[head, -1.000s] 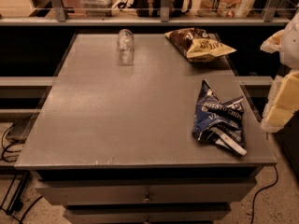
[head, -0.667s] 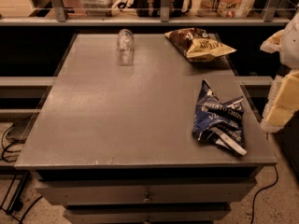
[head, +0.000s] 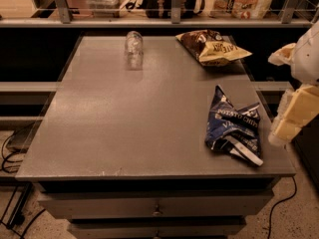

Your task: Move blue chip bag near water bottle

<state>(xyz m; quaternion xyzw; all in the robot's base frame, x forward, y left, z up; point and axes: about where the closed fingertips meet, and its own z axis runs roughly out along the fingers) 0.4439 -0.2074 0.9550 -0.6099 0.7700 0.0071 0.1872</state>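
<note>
The blue chip bag [head: 233,127] lies crumpled on the right side of the grey table [head: 124,123], near the front edge. The water bottle [head: 133,49] lies at the far middle-left of the table. My gripper [head: 289,118] hangs at the right edge of the view, just beyond the table's right edge and right of the blue chip bag, apart from it.
A brown and yellow chip bag [head: 212,47] lies at the far right of the table. A shelf rail with boxes and bags [head: 169,4] runs behind the table. Drawers sit under the tabletop. Cables lie on the floor at left.
</note>
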